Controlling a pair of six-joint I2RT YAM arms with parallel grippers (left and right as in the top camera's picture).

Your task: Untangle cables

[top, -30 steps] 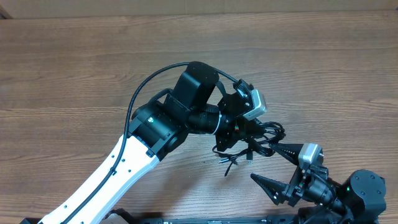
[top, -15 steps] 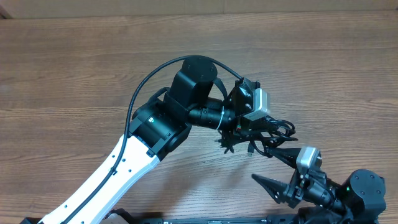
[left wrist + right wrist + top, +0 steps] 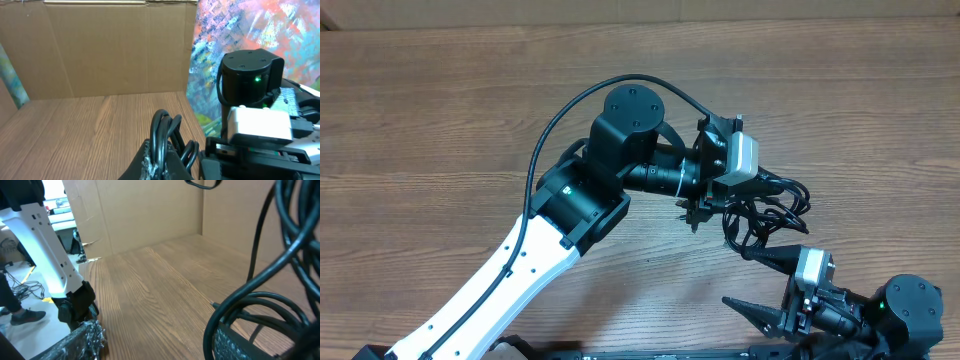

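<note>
Overhead view, entry.

A: Left gripper [image 3: 703,208] is clamped tight on the cables [image 3: 768,205], and the bundle spills out beyond its fingertips over the table [image 3: 440,100]. Why hold it there?

B: Probably as an anchor, so the loops hang loose. Right gripper [image 3: 740,278] is spread wide, with one fingertip at the lowest loop (contact unclear) and the other well apart.

A: Looks placed to hook a strand.

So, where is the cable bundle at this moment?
In the overhead view the cables are right of centre, clamped in the left gripper, with the open right gripper close beside them.
</note>
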